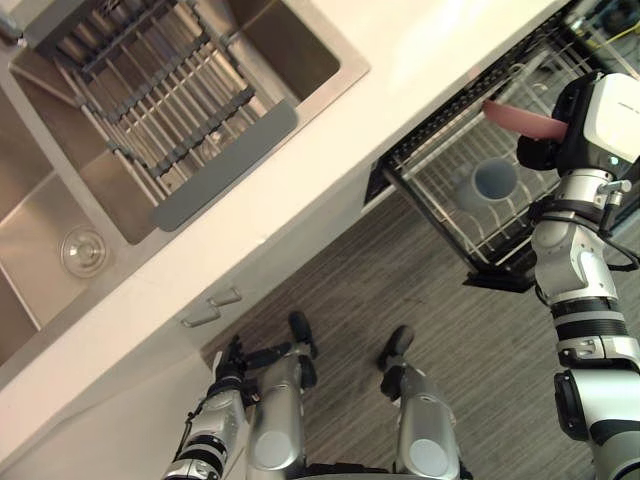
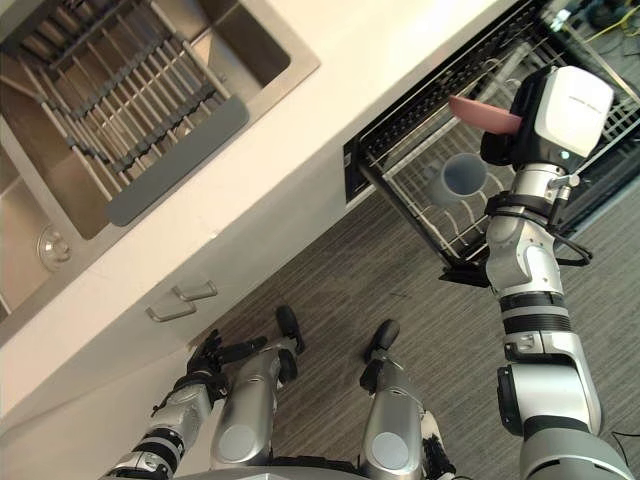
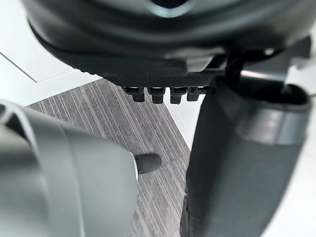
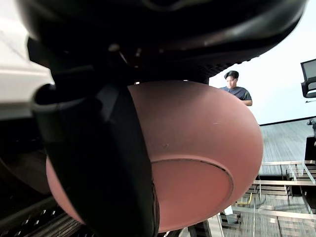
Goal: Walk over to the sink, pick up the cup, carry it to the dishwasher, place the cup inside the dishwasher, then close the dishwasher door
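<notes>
My right hand (image 1: 560, 125) is raised over the pulled-out dishwasher rack (image 1: 432, 195) and is shut on a reddish-pink bowl-shaped cup (image 1: 520, 120). Up close, its thumb (image 4: 116, 163) lies curled across the cup's rounded underside (image 4: 197, 158). A grey-blue cup (image 1: 493, 180) stands mouth-up in the wire rack, just below and to the left of the held one (image 2: 483, 113). Down by my side near the cabinet front, my left hand (image 1: 232, 360) hangs with relaxed fingers and holds nothing.
The steel sink (image 1: 300, 45) with a grey drying rack (image 1: 165, 100) and a drain (image 1: 83, 250) is at upper left, set in the white counter (image 1: 400, 70). Cabinet handles (image 1: 212, 310) face the striped grey floor (image 1: 400, 290). A person (image 4: 237, 89) stands far off.
</notes>
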`<state>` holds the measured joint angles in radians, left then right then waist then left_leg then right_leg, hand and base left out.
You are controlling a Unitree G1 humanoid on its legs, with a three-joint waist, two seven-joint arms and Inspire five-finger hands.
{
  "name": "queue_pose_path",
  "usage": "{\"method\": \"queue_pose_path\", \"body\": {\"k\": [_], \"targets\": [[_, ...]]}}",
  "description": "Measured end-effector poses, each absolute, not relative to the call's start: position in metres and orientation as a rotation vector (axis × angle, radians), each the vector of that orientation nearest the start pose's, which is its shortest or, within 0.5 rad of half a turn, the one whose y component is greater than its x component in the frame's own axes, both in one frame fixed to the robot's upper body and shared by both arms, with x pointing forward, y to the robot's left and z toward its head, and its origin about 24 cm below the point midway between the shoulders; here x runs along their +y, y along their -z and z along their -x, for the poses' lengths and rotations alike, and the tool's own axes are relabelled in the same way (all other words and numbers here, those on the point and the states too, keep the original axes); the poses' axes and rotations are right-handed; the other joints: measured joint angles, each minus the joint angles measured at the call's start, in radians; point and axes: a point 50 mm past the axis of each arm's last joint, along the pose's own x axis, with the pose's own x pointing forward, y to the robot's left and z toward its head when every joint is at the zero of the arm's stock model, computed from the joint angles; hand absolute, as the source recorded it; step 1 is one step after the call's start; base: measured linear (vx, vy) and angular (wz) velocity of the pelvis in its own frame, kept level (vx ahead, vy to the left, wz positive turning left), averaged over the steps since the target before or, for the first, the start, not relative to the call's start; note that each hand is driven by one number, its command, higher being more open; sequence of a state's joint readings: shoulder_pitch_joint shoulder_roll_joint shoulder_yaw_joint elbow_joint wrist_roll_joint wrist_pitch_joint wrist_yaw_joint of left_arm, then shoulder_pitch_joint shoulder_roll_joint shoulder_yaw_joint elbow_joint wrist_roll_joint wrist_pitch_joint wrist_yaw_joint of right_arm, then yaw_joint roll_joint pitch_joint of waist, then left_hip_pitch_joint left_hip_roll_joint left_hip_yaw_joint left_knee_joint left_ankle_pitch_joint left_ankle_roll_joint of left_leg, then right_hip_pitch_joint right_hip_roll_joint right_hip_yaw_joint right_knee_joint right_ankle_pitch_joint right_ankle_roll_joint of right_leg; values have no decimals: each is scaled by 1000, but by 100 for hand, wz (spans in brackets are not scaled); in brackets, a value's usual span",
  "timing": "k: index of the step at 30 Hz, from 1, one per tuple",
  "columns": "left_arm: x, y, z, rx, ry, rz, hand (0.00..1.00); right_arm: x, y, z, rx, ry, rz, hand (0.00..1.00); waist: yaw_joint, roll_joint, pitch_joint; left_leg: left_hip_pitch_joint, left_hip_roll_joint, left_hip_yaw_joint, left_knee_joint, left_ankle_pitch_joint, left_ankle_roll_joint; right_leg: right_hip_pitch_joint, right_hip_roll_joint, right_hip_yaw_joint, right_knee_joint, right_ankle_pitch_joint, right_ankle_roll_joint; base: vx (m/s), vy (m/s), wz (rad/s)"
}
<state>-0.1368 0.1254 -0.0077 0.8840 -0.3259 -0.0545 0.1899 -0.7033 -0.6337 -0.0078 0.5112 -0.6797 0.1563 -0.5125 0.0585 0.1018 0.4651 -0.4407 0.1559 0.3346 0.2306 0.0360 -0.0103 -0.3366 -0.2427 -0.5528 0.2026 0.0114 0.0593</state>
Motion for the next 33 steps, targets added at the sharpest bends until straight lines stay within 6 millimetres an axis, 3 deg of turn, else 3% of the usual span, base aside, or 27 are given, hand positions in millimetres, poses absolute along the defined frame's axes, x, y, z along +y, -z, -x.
{"method": "queue_pose_path", "body": {"k": [3, 6, 17, 18, 23, 33], "targets": [[206, 106, -207, 674, -354, 101, 100, -295, -208, -350, -290, 801, 1182, 0, 12, 10, 10, -18, -17, -19, -11, 6, 7, -4, -1, -1, -37, 27, 6, -23, 61, 10], [211, 104, -205, 645, -344, 95, 100, -299, -218, -353, -266, 844, 1184, 0, 14, 10, 11, -44, -31, -28, -13, 11, 14, -17, -4, -1, -67, 53, 12, -28, 63, 4], [210, 100, -209, 602, -324, 103, 100, -325, -234, -351, -152, 1008, 1214, 0, 26, 23, 18, -76, -55, -52, -29, 30, 27, -50, -20, -3, -67, 65, 16, -17, 20, 3], [210, 100, -209, 601, -324, 103, 100, -327, -235, -351, -145, 1016, 1210, 100, 26, 25, 18, -76, -56, -53, -31, 31, 27, -51, -21, -4, -67, 65, 16, 0, 0, 0], [208, 95, -213, 568, -314, 110, 100, -342, -241, -347, -89, 1062, 1140, 100, 31, 28, 20, -69, -61, -53, -56, 47, 26, -54, -22, -4, -66, 65, 16, 0, 0, 0], [197, 95, -212, 562, -284, 145, 100, -347, -242, -349, -80, 1000, 918, 100, 31, 44, 21, -17, -71, -49, -101, 65, 26, -31, -27, 5, -67, 66, 16, 5, -1, -1]]}}
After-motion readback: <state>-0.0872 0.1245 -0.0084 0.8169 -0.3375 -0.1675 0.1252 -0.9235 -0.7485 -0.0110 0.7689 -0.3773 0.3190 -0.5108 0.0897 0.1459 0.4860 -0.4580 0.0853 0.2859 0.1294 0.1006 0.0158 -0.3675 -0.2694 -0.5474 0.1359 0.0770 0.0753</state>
